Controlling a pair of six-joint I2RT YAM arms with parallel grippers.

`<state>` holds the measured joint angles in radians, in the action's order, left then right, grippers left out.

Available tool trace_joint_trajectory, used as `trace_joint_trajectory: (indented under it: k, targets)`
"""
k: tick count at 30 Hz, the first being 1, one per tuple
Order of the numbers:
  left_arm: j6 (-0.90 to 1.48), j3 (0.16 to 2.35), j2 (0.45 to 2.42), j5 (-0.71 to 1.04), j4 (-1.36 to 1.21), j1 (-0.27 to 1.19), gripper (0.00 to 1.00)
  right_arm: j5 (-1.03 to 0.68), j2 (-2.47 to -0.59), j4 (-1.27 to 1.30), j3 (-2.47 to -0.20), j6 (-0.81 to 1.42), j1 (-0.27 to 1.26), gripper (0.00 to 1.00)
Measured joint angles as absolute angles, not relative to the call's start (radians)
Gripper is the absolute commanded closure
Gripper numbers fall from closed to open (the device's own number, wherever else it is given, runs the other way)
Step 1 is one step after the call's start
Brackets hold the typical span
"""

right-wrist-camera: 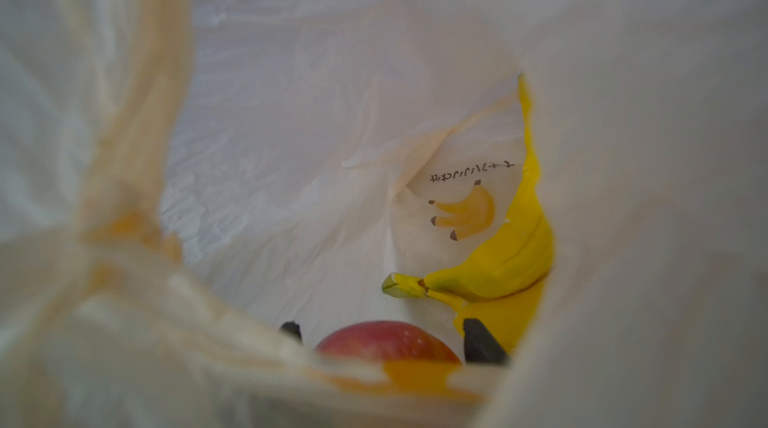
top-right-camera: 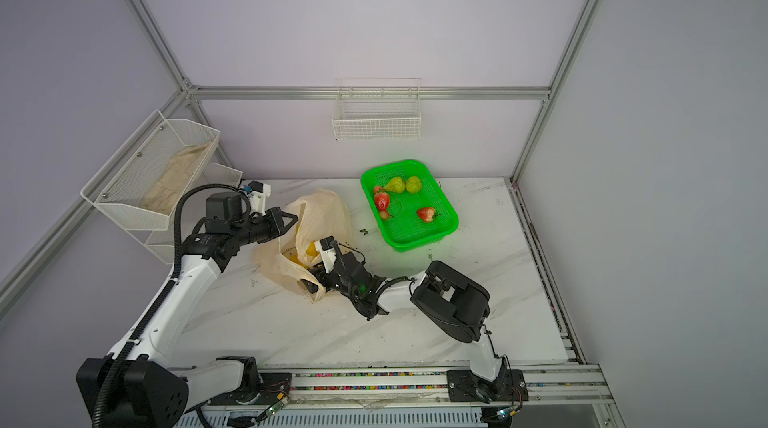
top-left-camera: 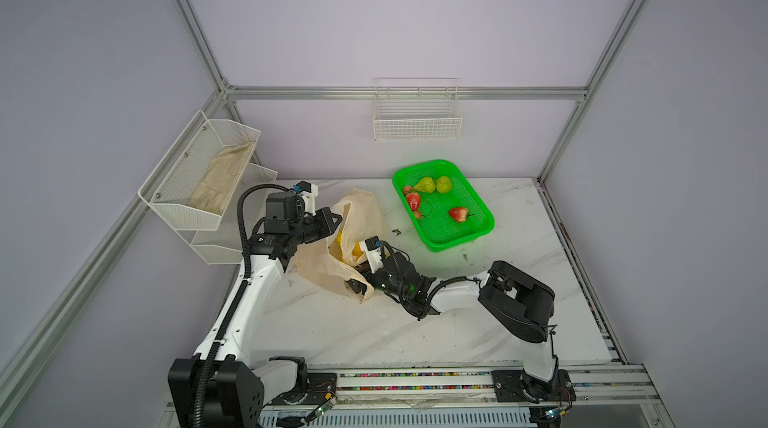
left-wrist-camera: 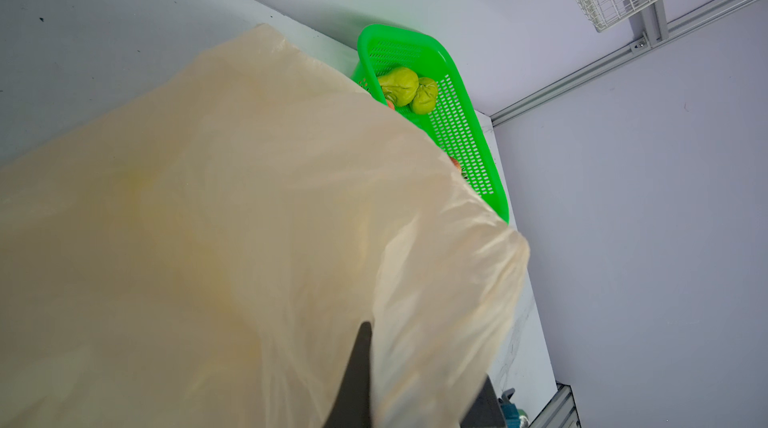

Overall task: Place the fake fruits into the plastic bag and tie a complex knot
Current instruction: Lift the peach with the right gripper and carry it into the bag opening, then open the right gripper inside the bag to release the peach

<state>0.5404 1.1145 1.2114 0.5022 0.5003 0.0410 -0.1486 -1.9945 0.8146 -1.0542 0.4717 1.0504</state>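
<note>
In both top views the cream plastic bag (top-left-camera: 361, 210) (top-right-camera: 326, 208) lies on the marble table with its mouth lifted. My left gripper (top-left-camera: 337, 220) (top-right-camera: 293, 220) (left-wrist-camera: 361, 363) is shut on the plastic bag's (left-wrist-camera: 249, 218) upper edge and holds it up. My right gripper (top-left-camera: 357, 276) (top-right-camera: 313, 278) (right-wrist-camera: 382, 334) is reached inside the bag, shut on a red apple (right-wrist-camera: 386, 343). A yellow banana bunch (right-wrist-camera: 498, 268) (top-left-camera: 353, 249) lies deeper in the bag. Two green pears (top-left-camera: 426, 185) (left-wrist-camera: 399, 83) and several strawberries (top-left-camera: 458, 213) lie in the green basket.
The green mesh basket (top-left-camera: 440, 243) (top-right-camera: 409, 245) (left-wrist-camera: 490, 181) stands at the back right of the table. A white wire basket (top-left-camera: 417, 118) hangs on the back wall. A mesh shelf with a cloth (top-left-camera: 199, 172) is fixed at the left. Small dark scraps (top-left-camera: 396, 231) lie between the bag and the green basket.
</note>
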Motion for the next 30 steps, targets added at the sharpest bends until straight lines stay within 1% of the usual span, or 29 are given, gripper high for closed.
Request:
trace_joint_trajectory:
  k: [4,10,12,14,16,20,22,24,30]
  targets:
    - [0.540,1.114,1.211,0.501,0.503,0.041,1.00,-0.141,-2.050,0.823,-1.131,0.484,1.050,0.53]
    - [0.540,1.114,1.211,0.501,0.503,0.041,1.00,-0.112,-2.140,0.844,-1.249,0.490,1.050,0.45]
    - [0.540,1.114,1.211,0.498,0.503,0.042,1.00,-0.114,-2.173,0.840,-1.289,0.490,1.050,0.40]
    - [0.540,1.114,1.211,0.496,0.503,0.042,1.00,-0.120,-2.197,0.822,-1.320,0.488,1.050,0.29]
    - [0.539,1.114,1.211,0.492,0.503,0.042,1.00,-0.124,-2.202,0.797,-1.328,0.482,1.049,0.21]
    - [0.539,1.114,1.210,0.482,0.503,0.042,1.00,-0.131,-2.183,0.758,-1.308,0.447,1.047,0.08]
    - [0.538,1.114,1.208,0.477,0.503,0.042,1.00,-0.136,-2.148,0.723,-1.278,0.424,1.045,0.07]
    - [0.538,1.114,1.206,0.474,0.503,0.042,1.00,-0.142,-2.099,0.685,-1.249,0.399,1.045,0.09]
    - [0.531,1.114,1.200,0.462,0.503,0.042,1.00,-0.178,-1.900,0.567,-1.147,0.319,1.041,0.22]
